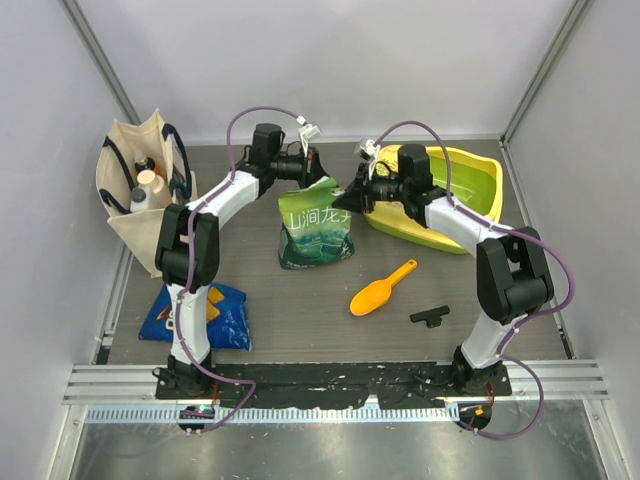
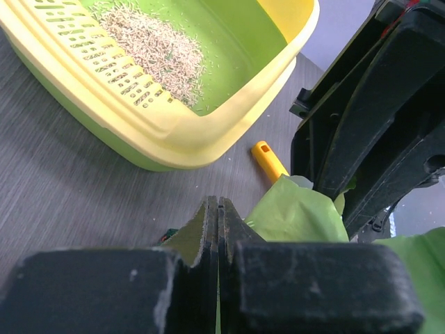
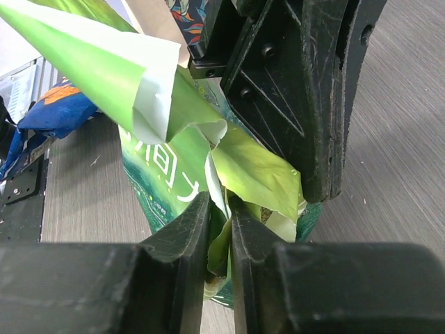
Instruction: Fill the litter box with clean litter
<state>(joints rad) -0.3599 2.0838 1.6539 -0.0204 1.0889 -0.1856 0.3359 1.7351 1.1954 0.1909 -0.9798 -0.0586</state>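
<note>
Both pinch the pouch (image 1: 315, 235) mouth, left end effector (image 2: 219, 203) shut tight, right end effector (image 3: 220, 202) narrow on a flap; part lips evenly, then tip over litter box (image 2: 208, 132) onto litter (image 2: 156, 49).

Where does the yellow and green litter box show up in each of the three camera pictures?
Top external: the litter box sits at the upper right, behind the right arm.
Left wrist: it fills the upper left, with litter in its basin.
Right wrist: not in it.
Shared landmark: the green pouch in the middle of the table shows in all three views.
</note>
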